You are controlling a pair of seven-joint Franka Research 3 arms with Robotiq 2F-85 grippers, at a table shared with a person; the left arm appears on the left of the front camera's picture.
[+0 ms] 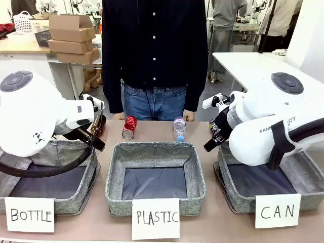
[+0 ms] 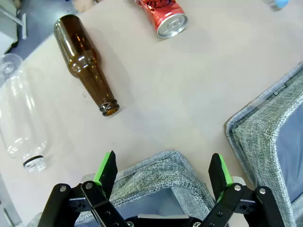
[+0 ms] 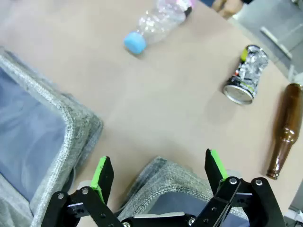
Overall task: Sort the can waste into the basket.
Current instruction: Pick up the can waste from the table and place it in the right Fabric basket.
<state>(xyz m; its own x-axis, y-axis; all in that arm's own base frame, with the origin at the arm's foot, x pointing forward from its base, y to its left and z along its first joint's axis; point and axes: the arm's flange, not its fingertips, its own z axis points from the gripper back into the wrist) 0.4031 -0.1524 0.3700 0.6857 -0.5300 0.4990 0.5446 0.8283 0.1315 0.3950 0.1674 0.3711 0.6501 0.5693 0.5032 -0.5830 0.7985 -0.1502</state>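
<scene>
The left gripper (image 2: 163,171) is wide open and holds nothing. It hangs over a corner of the left basket (image 1: 91,174). The right gripper (image 3: 158,172) is open and empty too, over a corner of the CAN basket (image 1: 228,193). The red can (image 1: 129,127) lies on the table behind the middle basket (image 1: 114,177), near a brown bottle (image 2: 87,64). The dark can (image 3: 245,74) lies on the table beside another brown bottle (image 3: 283,130).
</scene>
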